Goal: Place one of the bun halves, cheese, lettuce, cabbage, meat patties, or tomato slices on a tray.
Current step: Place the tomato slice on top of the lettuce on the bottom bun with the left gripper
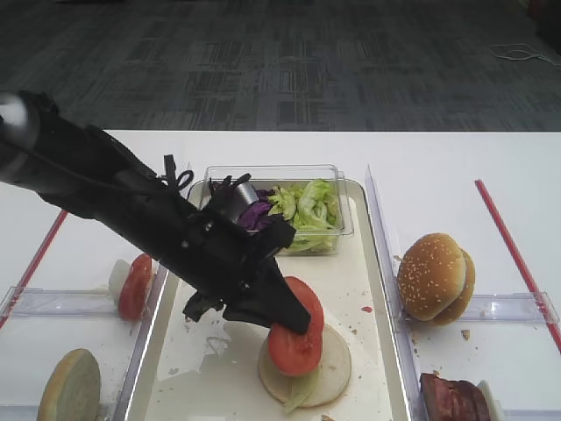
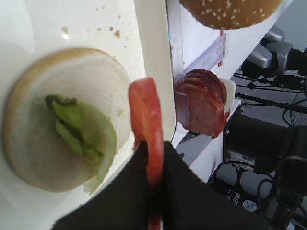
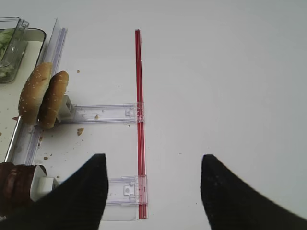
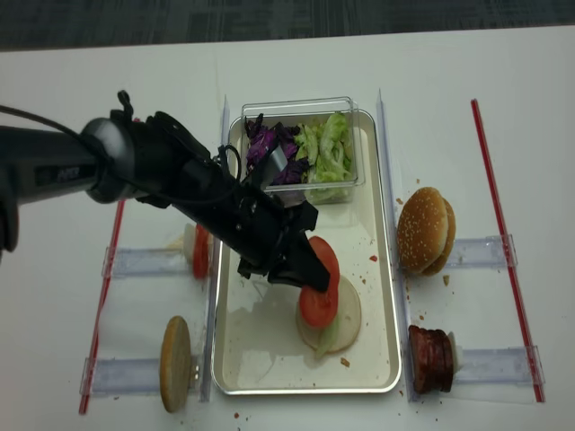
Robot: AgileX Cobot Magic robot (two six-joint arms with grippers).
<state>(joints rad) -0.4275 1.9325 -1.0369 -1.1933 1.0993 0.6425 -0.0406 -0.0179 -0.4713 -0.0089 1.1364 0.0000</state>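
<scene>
The left claw [image 1: 289, 317] is clenching a thin, round, bright-red tomato slice [image 1: 295, 338] by its upper rim, and the slice is hanging on edge, leaning over the flat, pale cream bun half [image 1: 330, 379] directly beneath it, which is already carrying a scrap of crinkly light-green lettuce [image 2: 72, 127]. Whether the slice's lower edge is touching the bun cannot be told. The slice is looking wet, soft and floppy, so it is likely to be slippery and to tear under a hard pinch; the rim, where the skin is firmest, seems the soundest place to hold. Bun and slice are sitting inside the long silvery metal tray [image 1: 379, 289], near its end closest to the camera, with bare liner showing on both sides of the claw and the raised tray rim running just to its right. Beyond the claw, at the tray's far end, a small clear plastic tub [image 1: 342, 230] is holding more lettuce and shredded dark purple cabbage [image 1: 256, 215]. Well off to the right over the white desk [image 3: 220, 72], the right claw [image 3: 153, 191] is hanging released, gripping nothing, near a thin red strip [image 3: 139, 120].
</scene>
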